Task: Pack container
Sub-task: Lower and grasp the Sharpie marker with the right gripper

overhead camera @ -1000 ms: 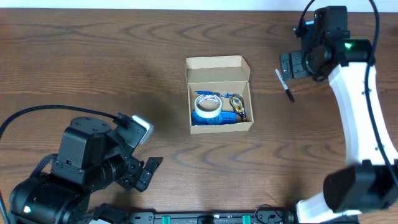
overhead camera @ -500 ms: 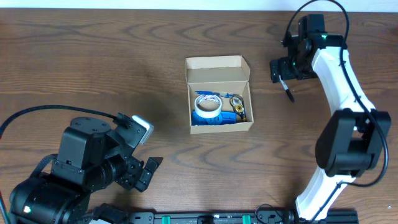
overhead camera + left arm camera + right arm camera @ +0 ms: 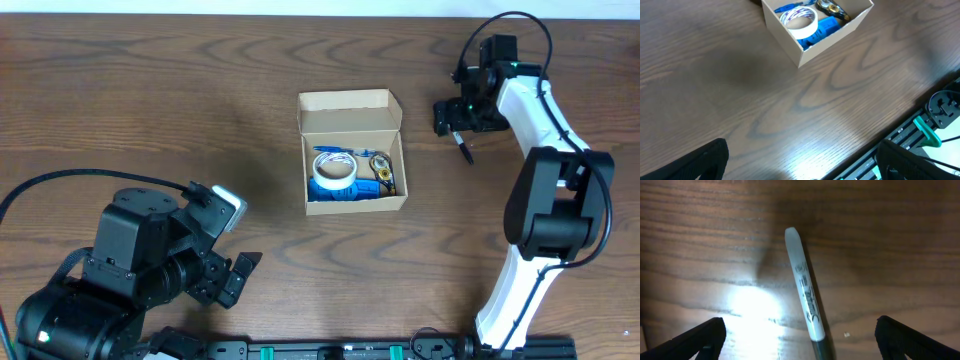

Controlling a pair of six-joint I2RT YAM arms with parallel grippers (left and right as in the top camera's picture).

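Note:
The tan cardboard container (image 3: 352,150) sits open at the table's middle, its flap lid standing at the far side. Inside lie a white tape roll (image 3: 333,169), blue items and a dark yellow-marked item (image 3: 382,172). It also shows in the left wrist view (image 3: 816,37), with the tape roll (image 3: 799,21) in it. A grey marker with a dark cap (image 3: 806,292) lies on the wood right of the box; overhead only its lower end (image 3: 465,153) shows. My right gripper (image 3: 800,340) is open, straddling the marker just above it. My left gripper (image 3: 802,162) is open and empty at the front left.
The wooden table's front edge and a black rail with green clips (image 3: 927,132) lie close to my left gripper. The right arm's white links (image 3: 540,110) reach over the table's right side.
The right arm has swung in and lowered over the marker, shifting slightly left. The left arm and the box have not moved.

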